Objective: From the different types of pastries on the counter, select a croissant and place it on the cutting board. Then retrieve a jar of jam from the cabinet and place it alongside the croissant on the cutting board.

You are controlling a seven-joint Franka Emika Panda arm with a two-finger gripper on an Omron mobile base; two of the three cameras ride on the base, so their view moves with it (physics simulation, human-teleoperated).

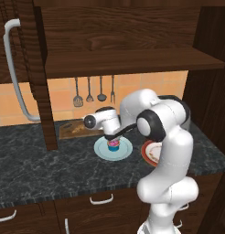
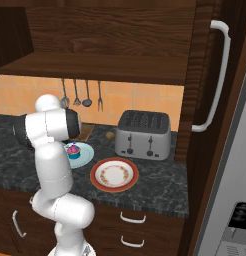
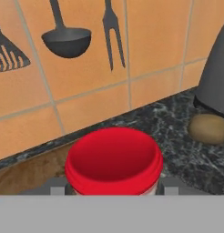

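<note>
Counter (image 1: 36, 155): cupcake (image 1: 113, 145) (pink-frosted) on blue plate (image 1: 101, 151)

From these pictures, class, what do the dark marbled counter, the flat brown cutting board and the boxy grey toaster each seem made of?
Dark marbled counter: likely polished stone, given the pale veins. Flat brown cutting board: apparently matte wood, mottled grain. Boxy grey toaster: probably brushed metal, with an even grey sheen.

We identify the setting as a domestic kitchen. We see a dark marbled counter (image 1: 36, 160) above drawer fronts with curved handles, a dark wooden cabinet (image 1: 119, 41) overhead, and an orange tiled backsplash (image 3: 155, 41) carrying hung utensils: a ladle (image 3: 66, 41), a fork (image 3: 111, 32) and a spatula (image 1: 77, 98). A steel toaster (image 2: 143, 134) and plates (image 2: 114, 174) stand on the counter.
</note>
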